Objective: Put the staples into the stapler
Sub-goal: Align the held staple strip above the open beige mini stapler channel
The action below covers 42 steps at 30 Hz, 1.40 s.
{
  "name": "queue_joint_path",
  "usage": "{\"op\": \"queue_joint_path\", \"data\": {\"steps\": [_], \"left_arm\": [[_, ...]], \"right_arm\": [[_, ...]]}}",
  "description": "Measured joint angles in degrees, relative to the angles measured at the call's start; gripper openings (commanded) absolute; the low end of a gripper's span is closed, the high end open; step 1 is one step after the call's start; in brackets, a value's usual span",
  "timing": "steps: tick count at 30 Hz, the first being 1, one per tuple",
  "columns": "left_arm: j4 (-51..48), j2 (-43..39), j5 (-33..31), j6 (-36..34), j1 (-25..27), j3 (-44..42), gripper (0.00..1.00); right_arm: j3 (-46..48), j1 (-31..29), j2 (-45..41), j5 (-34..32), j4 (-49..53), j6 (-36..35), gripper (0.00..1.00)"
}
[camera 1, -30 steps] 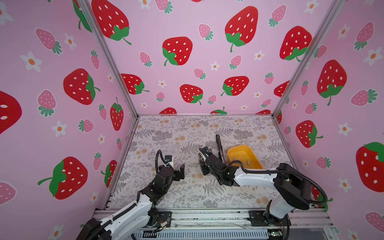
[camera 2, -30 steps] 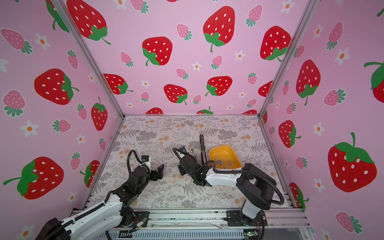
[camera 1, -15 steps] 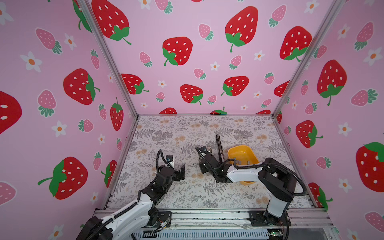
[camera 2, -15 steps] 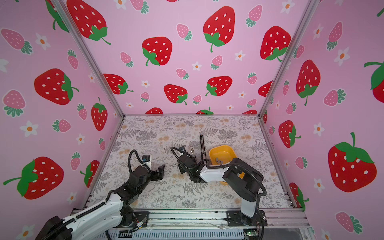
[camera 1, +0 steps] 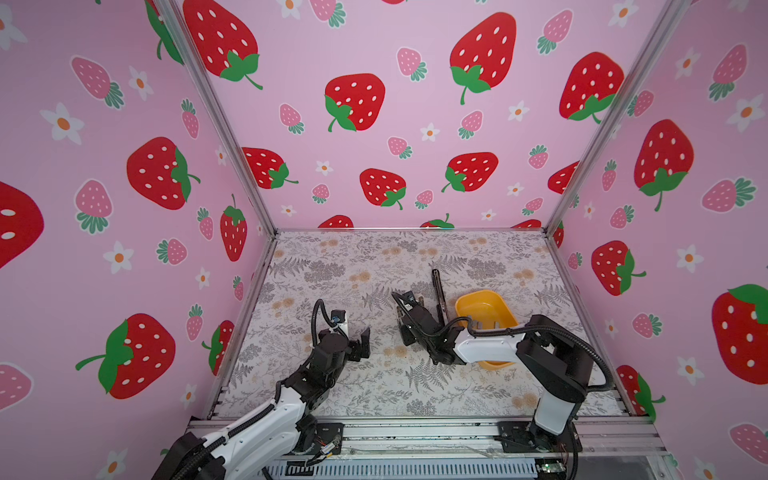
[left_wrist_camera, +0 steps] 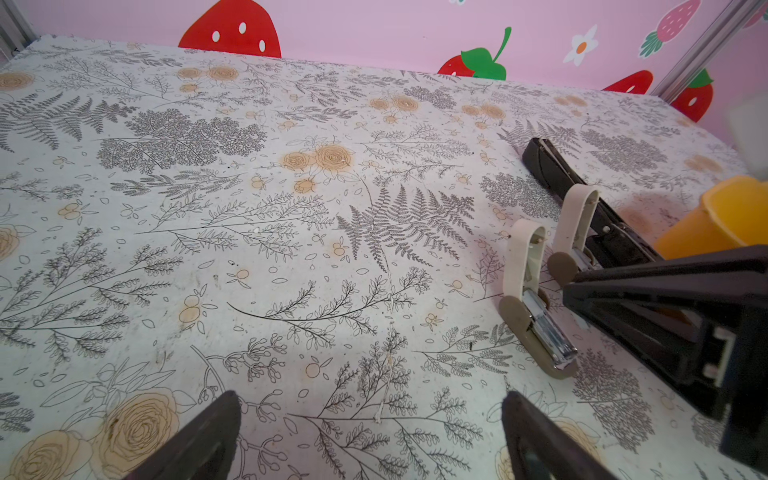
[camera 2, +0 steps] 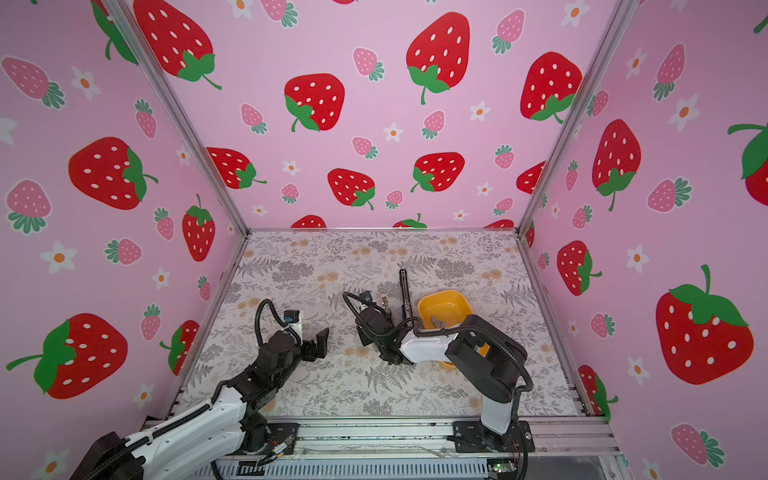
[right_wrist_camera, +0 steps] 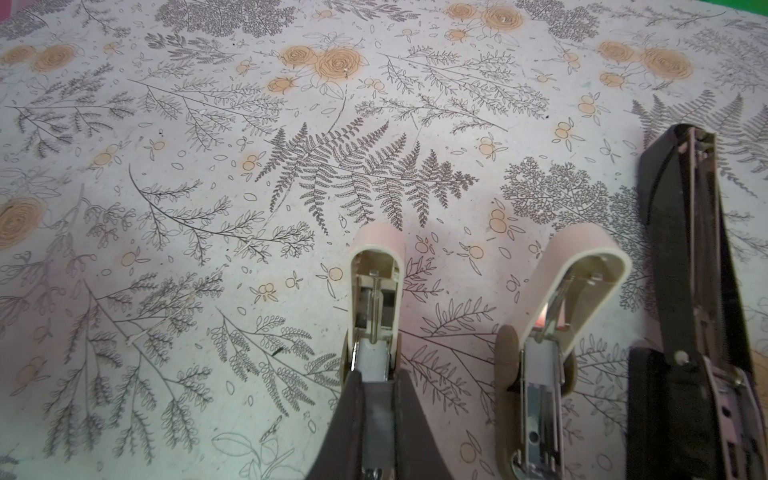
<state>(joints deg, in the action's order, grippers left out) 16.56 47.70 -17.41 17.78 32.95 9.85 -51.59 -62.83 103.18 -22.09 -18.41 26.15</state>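
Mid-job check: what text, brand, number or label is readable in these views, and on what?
None readable.
The whitish staplers, black stapler and yellow bin show no lettering.
A tiny pale mark on the right arm's wrist is too small to read.

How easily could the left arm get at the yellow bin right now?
Probably not directly. The right arm stretches over the near side of the yellow bin, and the opened staplers lie between it and the open left gripper.

No text, label, brand, number or sign can be read in any of the views.
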Motion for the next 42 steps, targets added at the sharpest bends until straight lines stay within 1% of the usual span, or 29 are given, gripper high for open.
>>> {"op": "queue_joint_path", "data": {"steps": [15, 42], "left_arm": [[0.02, 0.02, -0.09, 0.00, 0.00, 0.00, 0.99], [0.37, 0.44, -0.09, 0.00, 0.00, -0.02, 0.99]], "right_arm": [[0.00, -0.55, 0.07, -0.17, -0.76, 1.01, 0.05], [-0.28, -0.57, 3.15, 0.13, -1.05, 2.05, 0.05]]}}
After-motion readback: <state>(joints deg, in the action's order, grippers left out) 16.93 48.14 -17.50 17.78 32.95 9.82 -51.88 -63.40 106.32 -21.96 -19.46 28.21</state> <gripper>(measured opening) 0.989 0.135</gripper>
